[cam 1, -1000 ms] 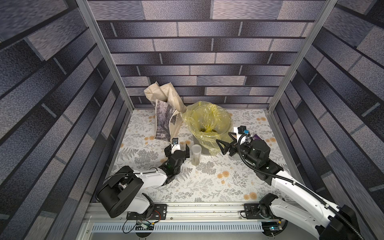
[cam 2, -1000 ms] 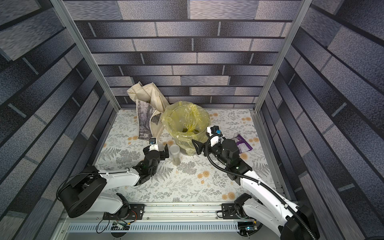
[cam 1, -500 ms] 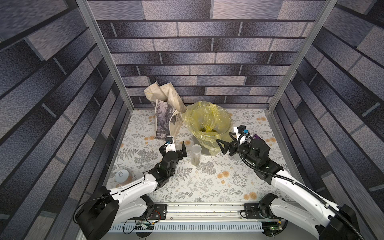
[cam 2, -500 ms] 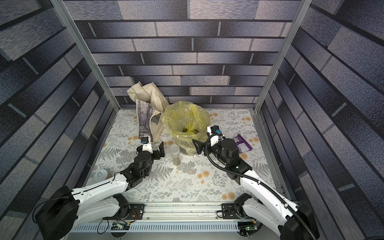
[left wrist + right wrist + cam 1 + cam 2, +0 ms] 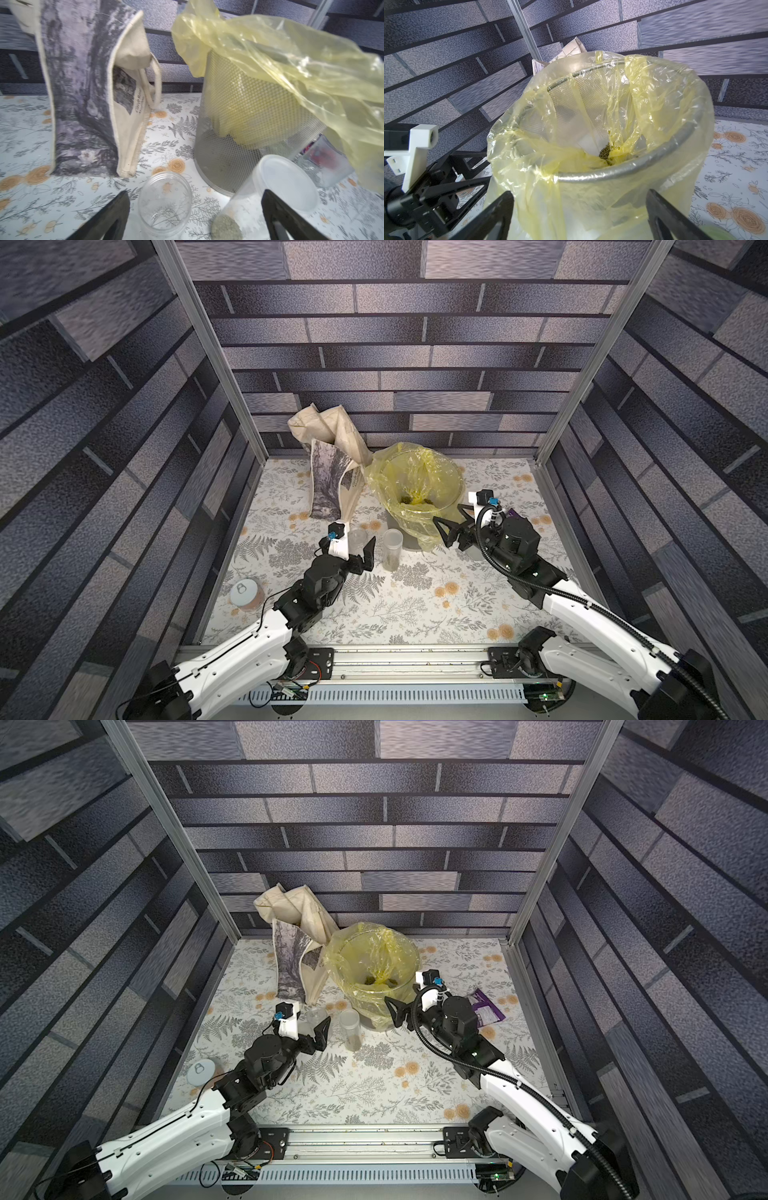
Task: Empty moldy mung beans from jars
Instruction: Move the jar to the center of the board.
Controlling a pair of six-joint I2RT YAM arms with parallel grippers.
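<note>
1. Left wrist view: the lidless jar [image 5: 165,204] stands upright with its long axis vertical and its mouth up, and it is empty. Just beside it the lidded jar [image 5: 270,197], also upright with its whitish lid on top, holds a low layer of mung beans [image 5: 226,227].
2. Both stand near the middle of the desk [image 5: 415,614], just before the mesh bin [image 5: 239,116], which stands toward the far edge.
3. A ribbed jar [image 5: 326,164] stands upright close by the bin's other side.
4. The bin's yellow bag [image 5: 664,104] holds a small heap of loose beans [image 5: 605,152].
5. Left hand [image 5: 195,193]: jaws wide apart, empty, with the lidless jar beyond and below the fingertips. Right hand [image 5: 579,192]: jaws wide apart, empty, just beside the bin.
6. The cloth tote [image 5: 83,104] carries small print, too blurred to read.
</note>
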